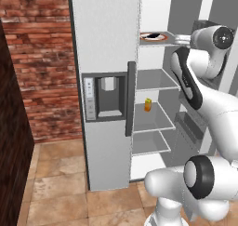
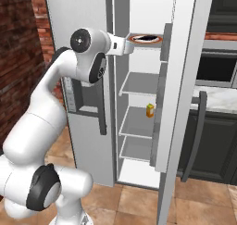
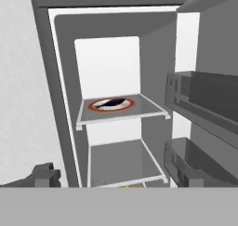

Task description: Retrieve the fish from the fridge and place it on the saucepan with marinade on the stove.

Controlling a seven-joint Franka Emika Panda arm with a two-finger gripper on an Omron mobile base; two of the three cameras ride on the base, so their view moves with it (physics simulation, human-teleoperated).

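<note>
Brick wall (image 1: 39, 57) and tan floor tiles (image 1: 60, 192) sit far off to my left, well behind where my hand is working. Nearer in on that side is the fridge (image 1: 104, 34), its closed door carrying the water dispenser recess (image 1: 108, 97) and a dark vertical handle (image 1: 130, 98). My gripper (image 2: 131, 43) is raised to the top shelf (image 3: 148, 109) level at the mouth of the open compartment, and its jaws stand spread wide with nothing between them. Straight ahead of my fingers, and a little beyond them, the fish (image 3: 110, 103) lies flat on a round orange-rimmed plate (image 3: 98, 107) on that shelf, dark with a pale belly. Below my hand, two shelves down, a small yellow-orange carton (image 2: 150, 110) stands upright. To my right the open fridge door (image 2: 185, 80) swings outward, with grey door bins (image 3: 204, 97) on its inner face. Further right I see dark cabinets (image 2: 217, 140) under a pale counter (image 2: 222, 96).
</note>
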